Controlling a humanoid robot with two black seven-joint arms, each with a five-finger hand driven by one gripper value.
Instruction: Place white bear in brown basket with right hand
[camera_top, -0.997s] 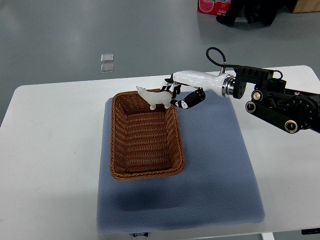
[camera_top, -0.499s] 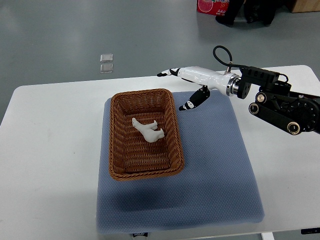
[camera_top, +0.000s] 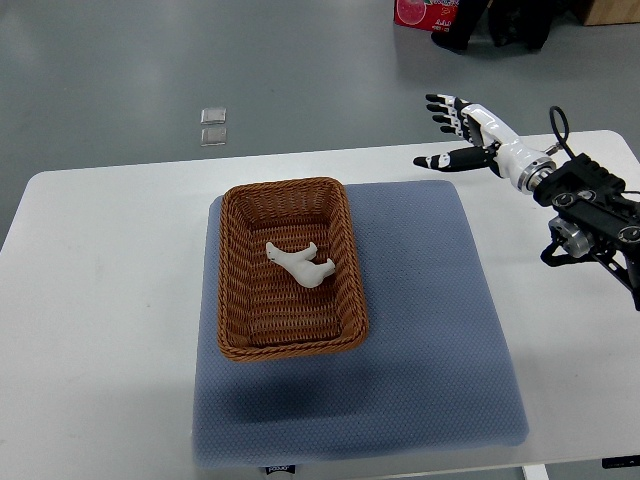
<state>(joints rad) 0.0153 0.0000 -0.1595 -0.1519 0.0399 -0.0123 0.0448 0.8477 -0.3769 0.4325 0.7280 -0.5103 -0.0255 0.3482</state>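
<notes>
white bear (camera_top: 300, 264) lying in brown basket (camera_top: 240, 342) | right hand (camera_top: 470, 132) empty, fingers (camera_top: 440, 112) spread

The right hand (camera_top: 468, 133) has a glossy white shell over the palm and back, with black fingers (camera_top: 440, 110) banded in white at the joints and black at the tips. A silver metal ring forms the wrist (camera_top: 531, 176), just behind the white shell. Behind the wrist the forearm (camera_top: 592, 205) is matte black, built of blocky links with round, pale metallic joint caps and small screws. A thin black cable (camera_top: 556, 127) loops up from the forearm just behind the wrist.
</notes>
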